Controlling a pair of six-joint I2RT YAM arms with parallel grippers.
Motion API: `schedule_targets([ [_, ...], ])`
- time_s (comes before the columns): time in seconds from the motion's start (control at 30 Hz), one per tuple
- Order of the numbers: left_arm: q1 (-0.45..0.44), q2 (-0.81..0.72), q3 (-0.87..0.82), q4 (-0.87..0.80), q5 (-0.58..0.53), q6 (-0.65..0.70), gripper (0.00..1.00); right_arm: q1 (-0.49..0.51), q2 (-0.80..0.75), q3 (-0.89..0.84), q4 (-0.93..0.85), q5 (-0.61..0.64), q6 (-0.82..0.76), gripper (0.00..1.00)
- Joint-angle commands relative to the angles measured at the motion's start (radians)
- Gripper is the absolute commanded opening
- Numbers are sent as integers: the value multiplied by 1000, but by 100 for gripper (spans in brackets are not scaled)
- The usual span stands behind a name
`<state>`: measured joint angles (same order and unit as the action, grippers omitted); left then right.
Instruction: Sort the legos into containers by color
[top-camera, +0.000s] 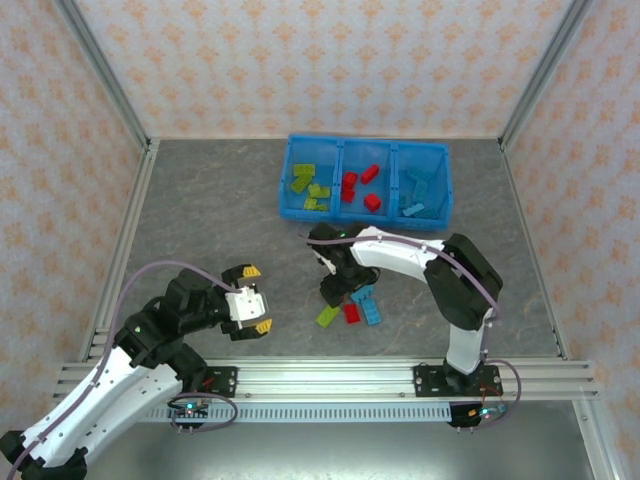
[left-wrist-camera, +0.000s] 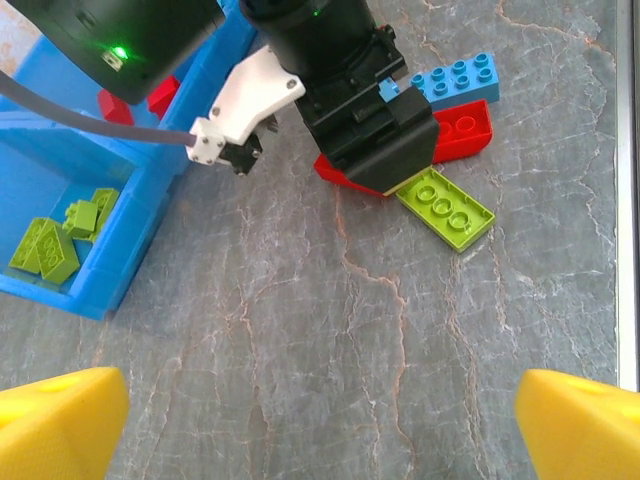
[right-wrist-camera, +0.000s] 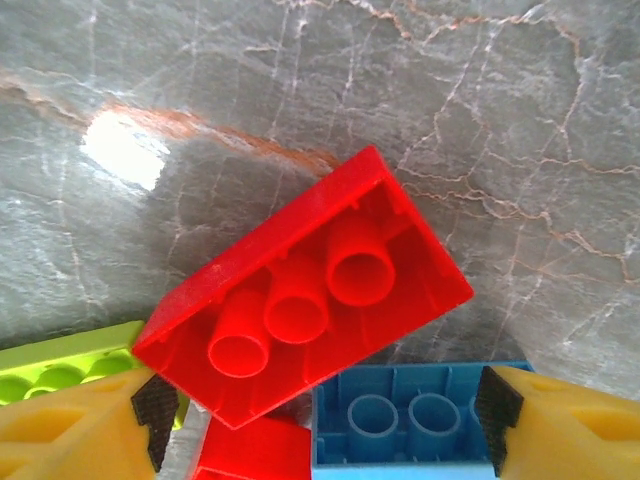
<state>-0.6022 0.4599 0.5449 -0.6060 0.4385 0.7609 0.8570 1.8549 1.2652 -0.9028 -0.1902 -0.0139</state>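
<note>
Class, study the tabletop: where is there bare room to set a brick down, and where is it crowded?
Bare: the strip between the left rail and the bin; the stretch between the left hand and the bin; the tabletop right of the right arm. Crowded: under the right hand, where a green brick, a red brick and a blue brick huddle.

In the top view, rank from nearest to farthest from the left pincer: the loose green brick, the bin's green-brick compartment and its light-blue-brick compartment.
1. Loose green brick, just right of the left pincer.
2. Green-brick compartment, farther back, leftmost of the three.
3. Light-blue-brick compartment, rightmost of the three.
</note>
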Motion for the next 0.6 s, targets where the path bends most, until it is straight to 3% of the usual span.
schedule_targets([
  [0.0,-4,2,-26,50,18,8,100,5,22,11,5,9,-19,80],
  [0.33,-4,0,-75,114,14,-20,100,5,114,97,29,57,-33,85],
  [0.43,-4,-1,-84,122,12,-20,100,6,124,100,39,54,-36,79],
  [0.57,-4,-5,-100,139,15,-25,100,4,124,97,39,52,-27,62],
])
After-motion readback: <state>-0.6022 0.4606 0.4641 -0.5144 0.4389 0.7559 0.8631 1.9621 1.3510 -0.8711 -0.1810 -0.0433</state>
